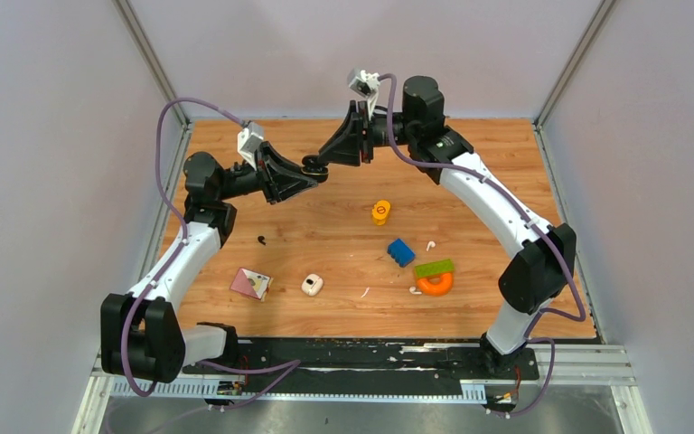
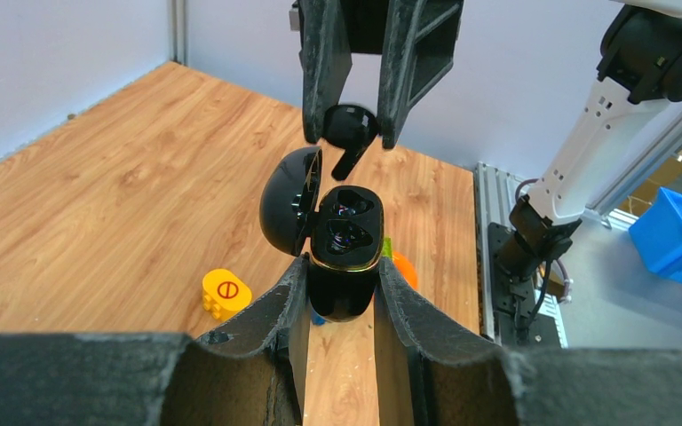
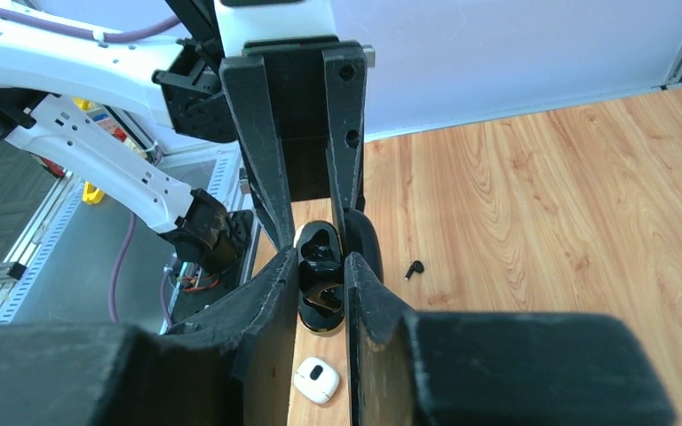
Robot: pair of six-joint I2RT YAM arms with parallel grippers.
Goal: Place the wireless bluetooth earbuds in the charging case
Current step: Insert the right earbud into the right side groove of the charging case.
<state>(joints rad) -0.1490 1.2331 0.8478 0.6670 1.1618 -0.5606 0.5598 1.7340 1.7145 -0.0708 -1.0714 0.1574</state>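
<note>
Left gripper [image 2: 342, 282] was clamped tight on the glossy black pebble-shaped charging case [image 2: 344, 232], hinged lid flipped open, dead centre of the left wrist view. Right gripper [image 2: 352, 135] was nearly closed, pinching a smooth black short-stemmed earbud [image 2: 346, 160] just above the case's moulded wells, stem pointing down.

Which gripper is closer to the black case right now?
Left. The left gripper is shut on the black case, holding it. The right gripper sits just beyond its open mouth, pinching a black earbud; whether that touches the case is unclear.
</note>
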